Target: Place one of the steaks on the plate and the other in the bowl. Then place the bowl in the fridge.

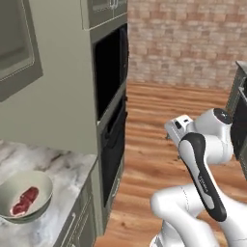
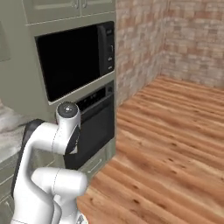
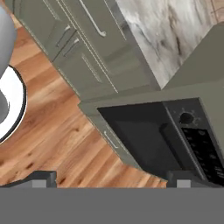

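1. Nearest to the hand camera stand the two dark fingertips (image 3: 43,178) of the gripper (image 3: 111,180), one at each side of the lower edge; they are far apart, so the gripper is wide and holds nothing.
2. Beyond them, the hand view looks down on one black oven (image 3: 162,140) with a knob and a dark control panel, grey-green cabinet drawers (image 3: 83,48) and the wooden floor (image 3: 48,135).
3. One bowl (image 1: 24,195) stands on the marble table (image 1: 67,173) at the lower left of the left base view, near the table's front edge.
4. One steak (image 1: 24,201), pinkish-red, lies inside this bowl. I can count only this one steak.
5. One white arm (image 1: 202,169) rises at the lower right of the same view, well apart from the bowl.
6. Two black built-in appliances are stacked in the tall cabinet: one microwave (image 2: 72,61) above and the oven below.
7. One brick wall (image 1: 188,41) closes the room behind.
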Robot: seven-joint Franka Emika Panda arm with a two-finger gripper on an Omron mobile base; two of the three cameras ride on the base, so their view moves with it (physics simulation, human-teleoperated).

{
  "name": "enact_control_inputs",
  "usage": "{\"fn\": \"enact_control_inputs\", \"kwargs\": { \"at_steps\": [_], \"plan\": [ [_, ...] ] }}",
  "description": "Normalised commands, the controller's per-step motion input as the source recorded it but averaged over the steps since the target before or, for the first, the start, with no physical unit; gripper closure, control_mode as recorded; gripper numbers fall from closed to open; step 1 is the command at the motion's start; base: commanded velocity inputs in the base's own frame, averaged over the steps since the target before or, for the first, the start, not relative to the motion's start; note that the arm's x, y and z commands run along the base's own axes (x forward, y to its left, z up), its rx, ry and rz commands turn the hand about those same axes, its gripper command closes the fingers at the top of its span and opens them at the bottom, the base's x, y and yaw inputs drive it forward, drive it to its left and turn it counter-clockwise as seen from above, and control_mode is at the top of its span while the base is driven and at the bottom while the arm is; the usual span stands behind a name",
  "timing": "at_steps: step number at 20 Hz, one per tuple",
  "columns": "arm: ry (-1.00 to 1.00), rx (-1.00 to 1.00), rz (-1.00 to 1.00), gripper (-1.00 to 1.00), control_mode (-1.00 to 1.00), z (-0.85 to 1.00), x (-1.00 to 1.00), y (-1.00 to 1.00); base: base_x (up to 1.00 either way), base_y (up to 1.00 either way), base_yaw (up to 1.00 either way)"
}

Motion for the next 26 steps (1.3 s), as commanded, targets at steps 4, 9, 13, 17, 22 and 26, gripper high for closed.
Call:
{"fn": "enact_control_inputs", "kwargs": {
  "at_steps": [4, 9, 13, 17, 22, 26],
  "plan": [
    [0.0, 0.0, 0.0, -1.0, 1.0, 0.0, 0.0, 0.0, -0.23, 0.0, -0.59],
    [0.0, 0.0, 0.0, -1.0, 1.0, 0.0, 0.0, 0.0, -0.34, 0.0, -0.57],
    [0.0, 0.0, 0.0, -1.0, 1.0, 0.0, 0.0, 0.0, -0.62, 0.0, -0.46],
    [0.0, 0.0, 0.0, -1.0, 1.0, 0.0, 0.0, 0.0, -0.66, 0.0, -0.4],
    [0.0, 0.0, 0.0, -1.0, 1.0, 0.0, 0.0, 0.0, -0.52, 0.0, -0.4],
    [0.0, 0.0, 0.0, -1.0, 1.0, 0.0, 0.0, 0.0, -0.07, 0.0, -0.47]
  ]
}}
